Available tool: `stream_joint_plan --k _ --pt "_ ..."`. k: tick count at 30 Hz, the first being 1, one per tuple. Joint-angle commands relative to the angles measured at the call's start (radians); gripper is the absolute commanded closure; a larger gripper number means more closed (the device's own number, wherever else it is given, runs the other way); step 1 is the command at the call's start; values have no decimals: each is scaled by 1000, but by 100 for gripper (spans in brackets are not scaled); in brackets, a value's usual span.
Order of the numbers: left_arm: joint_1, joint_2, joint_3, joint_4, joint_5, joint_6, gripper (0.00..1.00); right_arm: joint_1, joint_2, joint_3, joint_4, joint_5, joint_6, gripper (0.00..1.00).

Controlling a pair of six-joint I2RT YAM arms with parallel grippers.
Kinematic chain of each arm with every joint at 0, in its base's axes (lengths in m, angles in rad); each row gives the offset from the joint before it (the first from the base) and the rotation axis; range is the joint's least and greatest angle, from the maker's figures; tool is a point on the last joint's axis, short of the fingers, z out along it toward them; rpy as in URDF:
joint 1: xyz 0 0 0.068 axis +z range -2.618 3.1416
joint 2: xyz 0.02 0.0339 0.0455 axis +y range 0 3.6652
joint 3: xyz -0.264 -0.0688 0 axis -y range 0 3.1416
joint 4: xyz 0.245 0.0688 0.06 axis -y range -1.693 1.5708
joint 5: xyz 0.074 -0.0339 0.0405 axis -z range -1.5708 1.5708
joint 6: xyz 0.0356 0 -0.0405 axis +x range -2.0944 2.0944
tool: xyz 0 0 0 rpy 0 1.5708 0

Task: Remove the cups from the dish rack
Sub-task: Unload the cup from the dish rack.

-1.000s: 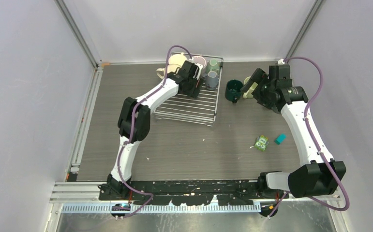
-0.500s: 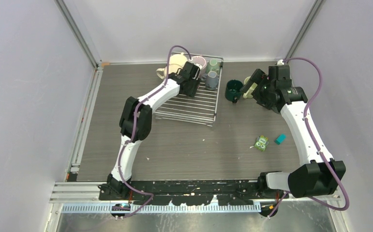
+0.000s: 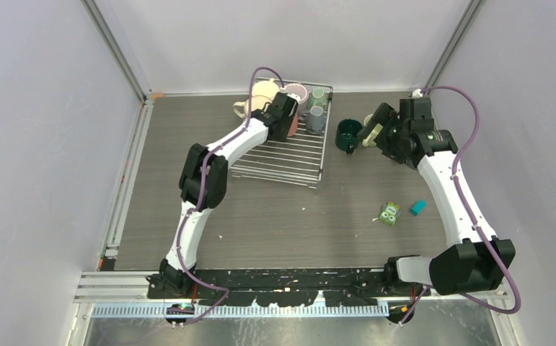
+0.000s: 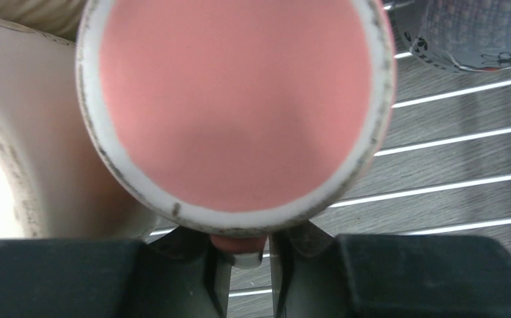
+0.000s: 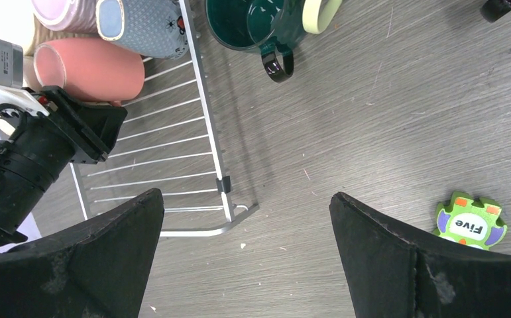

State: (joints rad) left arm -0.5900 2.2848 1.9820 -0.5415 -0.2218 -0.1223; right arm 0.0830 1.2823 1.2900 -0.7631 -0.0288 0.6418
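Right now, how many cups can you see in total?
7. At the rack's far end: cream, mauve, pale green, grey-blue, and salmon between the left jaws. On the table right of it: dark teal, plus a pale one half hidden. More may be hidden.

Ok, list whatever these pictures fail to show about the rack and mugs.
Mug count on the dish rack: top view, left arm covers some.
Pink mug opening: left wrist view shows only its base.
Dark teal mug: right wrist view, cut by top edge.
Pale object beside it: cropped there; top view, right gripper hides most.
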Motion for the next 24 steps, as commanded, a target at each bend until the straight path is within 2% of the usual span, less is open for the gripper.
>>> stream_joint_plan --k 1,4,5,16,24 --pt "2 8 18 54 -19 17 80 6 -20 -1 36 -6 -3 0" --pt "4 3 15 51 -19 19 98 7 -23 -3 36 -6 -4 0" --pt "3 -3 10 53 -19 19 100 7 -25 -5 36 -6 -4 0" --pt "-13 -184 -108 94 53 6 100 16 -35 -18 67 -35 7 0" --pt "-45 -279 -141 49 78 -38 100 27 -50 -48 125 -81 30 0"
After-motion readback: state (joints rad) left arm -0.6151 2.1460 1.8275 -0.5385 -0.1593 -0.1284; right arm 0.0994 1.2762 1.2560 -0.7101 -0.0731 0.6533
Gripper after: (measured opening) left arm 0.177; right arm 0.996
